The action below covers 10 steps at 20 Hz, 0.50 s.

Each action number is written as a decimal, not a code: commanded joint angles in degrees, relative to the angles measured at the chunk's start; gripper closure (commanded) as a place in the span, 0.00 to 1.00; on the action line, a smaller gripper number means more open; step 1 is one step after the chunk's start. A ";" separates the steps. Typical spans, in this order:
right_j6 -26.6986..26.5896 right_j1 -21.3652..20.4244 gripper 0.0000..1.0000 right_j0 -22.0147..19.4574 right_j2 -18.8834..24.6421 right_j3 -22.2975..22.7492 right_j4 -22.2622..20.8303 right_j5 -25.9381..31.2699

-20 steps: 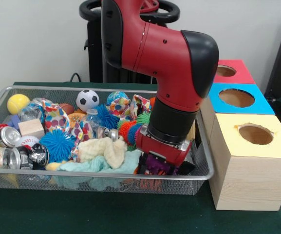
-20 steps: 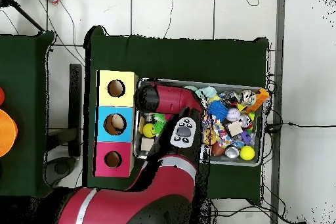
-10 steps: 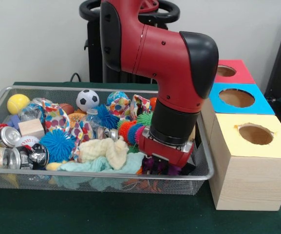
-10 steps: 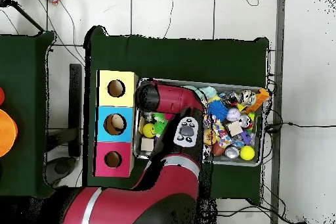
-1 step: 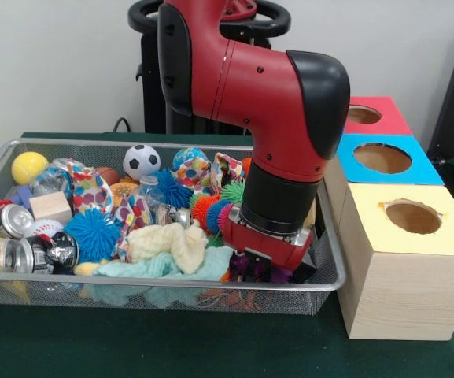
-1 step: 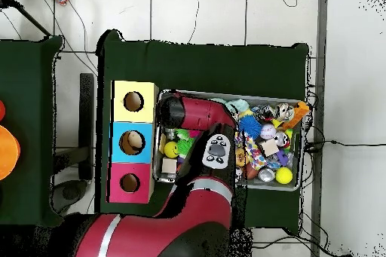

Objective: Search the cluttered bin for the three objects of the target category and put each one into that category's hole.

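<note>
A: Item one, gripper (image 5: 260,270). Location?

B: Low in the bin (image 5: 69,144), at its corner nearest the yellow box (image 5: 439,260), just above the mesh floor. Purple and orange spikes show right under it, touching or nearly so; that reads as a spiky ball (image 5: 246,272), though the wrist hides most of it.

A: State of the jaws?

B: Cannot tell. The arm (image 5: 266,94) covers them in both views; whether they grasp the spikes is unclear.

A: Item two, target category?

B: Not stated. Judging by the gripper's place, spiky balls are likely. Others lie in the bin away from the yellow box: an orange one (image 5: 204,209), a green one (image 5: 231,191), a big blue one (image 5: 93,234).

A: Item three, holes?

B: Three boxes in a row beside the bin: yellow, then blue (image 5: 384,161), then red (image 5: 372,115), each with a round hole on top.

A: Deciding relation?

B: The spiky ball sits directly below the jaws, and the yellow box is the nearest hole, just across the bin's rim. A round ball has no long axis to align.
</note>
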 commanded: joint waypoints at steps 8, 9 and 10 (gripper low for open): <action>5.89 -6.96 1.00 0.01 7.54 10.44 -0.75 -2.17; 5.68 -8.03 1.00 0.13 7.35 10.77 -0.69 -1.30; 5.27 -9.91 1.00 0.47 6.84 11.12 -0.55 0.79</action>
